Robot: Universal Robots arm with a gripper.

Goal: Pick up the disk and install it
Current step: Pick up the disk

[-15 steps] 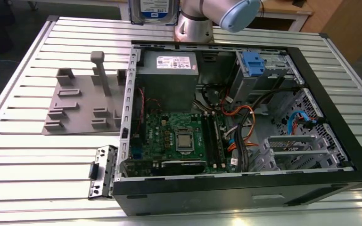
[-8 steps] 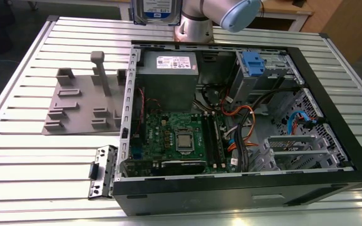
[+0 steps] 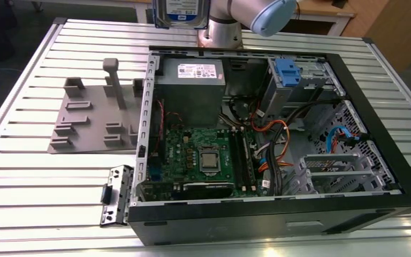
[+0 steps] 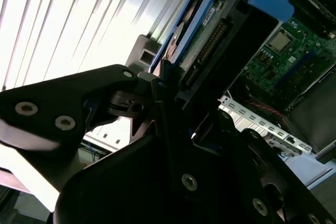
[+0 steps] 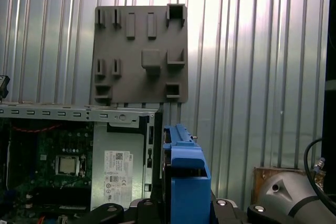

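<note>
**Disk in the claw, held high by the case's far wall**

The disk (image 3: 180, 12) hangs in the air at the top of the exterior view, label toward the camera, beyond the far wall of the open PC case (image 3: 277, 227) and next to the arm (image 3: 263, 16). In the second wrist view the gripper (image 4: 181, 98) is pinching it by one end, black fingers tight on both faces, w/ the connector edge showing. In the first wrist view its blue carrier frame (image 5: 184, 177) looks down on the slats just beside the PSU (image 3: 190, 88). Can't tell whether it's over the case or over the table.

Inside the case: PSU against the far wall, mobo (image 3: 198, 155) below it, drive cage (image 3: 298, 88) w/ a blue tab (image 3: 286, 69) toward the exterior view's right, and a cable bundle (image 3: 273, 144) just beside the cage. Outside, on the slatted table (image 3: 34, 214), sit a grey fixture plate (image 3: 91, 120) and a loose bracket (image 3: 116, 195).

Step in hand, as I judge it: carrying the disk to the cage. To do it well:
- Hold firm. The grip is at one end, so the disk could pivot.
- Stay above the case rim while crossing.
- Keep clear of the cables.
- Get the carrier square w/ the cage opening before any push.
- Go slow near the metal.
</note>
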